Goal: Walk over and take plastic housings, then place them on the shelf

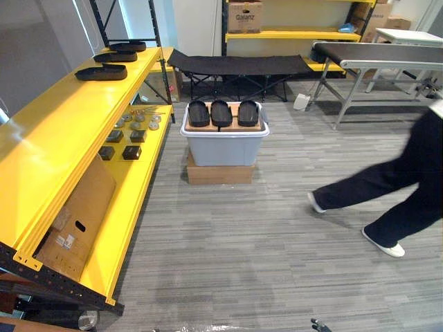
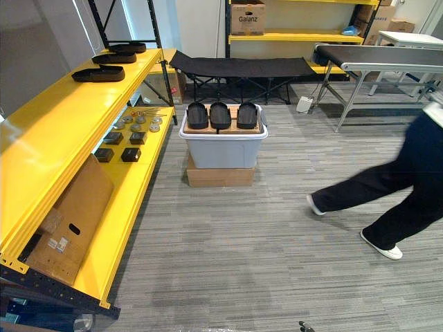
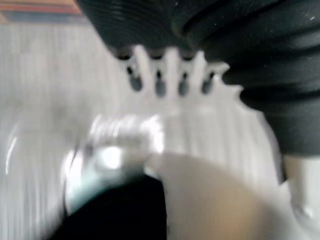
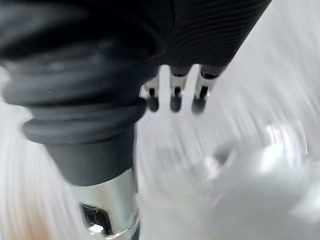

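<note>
the grey carpeted floor (image 1: 263,256) is stretching out ahead, and the long yellow shelf (image 1: 62,138) is running along the 9 to 11 o'clock side, carrying three black housings on its top level (image 1: 102,72) toward the far end. a person (image 1: 387,187) in dark trousers is striding across at 3 o'clock, well apart from the goods. a black folding cot (image 1: 239,66) is standing at the back, and in front of it, at about 12 o'clock, a grey bin (image 1: 225,146) is sitting on a flat cardboard box (image 1: 220,174). three plastic housings (image 1: 221,113) are lying side by side on a board on top of the bin, each with its long axis pointing from 6 to 12 o'clock, narrow ends facing the robot. the left hand (image 3: 172,70) and right hand (image 4: 175,90) are hanging down, fingers loose and straight, holding nothing. the bin is lying well ahead of both hands and close to dead centre, so neither arm is looking clearly nearer; the walk forward is likely coming first, with the person's path worth watching.
</note>
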